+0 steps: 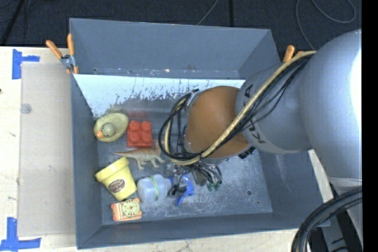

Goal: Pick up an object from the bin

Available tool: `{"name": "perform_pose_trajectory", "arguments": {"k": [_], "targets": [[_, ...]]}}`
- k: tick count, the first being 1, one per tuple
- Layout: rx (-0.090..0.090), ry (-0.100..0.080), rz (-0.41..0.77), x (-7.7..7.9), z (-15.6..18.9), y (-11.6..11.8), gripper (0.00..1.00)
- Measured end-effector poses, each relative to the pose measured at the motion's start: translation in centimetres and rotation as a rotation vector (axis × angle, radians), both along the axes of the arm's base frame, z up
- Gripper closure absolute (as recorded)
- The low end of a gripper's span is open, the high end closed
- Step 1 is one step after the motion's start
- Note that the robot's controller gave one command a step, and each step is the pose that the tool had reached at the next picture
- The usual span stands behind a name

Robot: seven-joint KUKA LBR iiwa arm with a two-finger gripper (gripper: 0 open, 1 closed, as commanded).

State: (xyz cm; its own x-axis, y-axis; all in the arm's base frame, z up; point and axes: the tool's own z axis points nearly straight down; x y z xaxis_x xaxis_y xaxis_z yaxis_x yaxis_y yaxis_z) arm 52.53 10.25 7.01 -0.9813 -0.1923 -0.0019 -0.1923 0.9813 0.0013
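Note:
My gripper (208,177) shows as a dark tip below the arm's orange cover, low over the bin floor right of centre. Just left of it lies a small blue thing (183,189), close to or touching the tip; I cannot tell whether it is gripped. A pale, see-through bottle with a greenish band around its middle lies on its side further left. A tan toy dinosaur (142,157) lies above the bottle, partly behind the cables.
On the left side of the bin are a yellow rubber duck (110,127), a red building brick (140,134), a tipped yellow cup (118,180) and a small orange toy clock (127,210). The arm and its cables cover the bin's right middle.

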Motion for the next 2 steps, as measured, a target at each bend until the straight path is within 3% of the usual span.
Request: {"name": "perform_pose_trajectory", "arguments": {"k": [1, 2], "targets": [[0.000, 0.000, -0.001, 0.0, 0.0, 0.0, 1.00], [-0.002, 0.010, 0.019, 0.1, 4.5, -0.4, 1.00]]}}
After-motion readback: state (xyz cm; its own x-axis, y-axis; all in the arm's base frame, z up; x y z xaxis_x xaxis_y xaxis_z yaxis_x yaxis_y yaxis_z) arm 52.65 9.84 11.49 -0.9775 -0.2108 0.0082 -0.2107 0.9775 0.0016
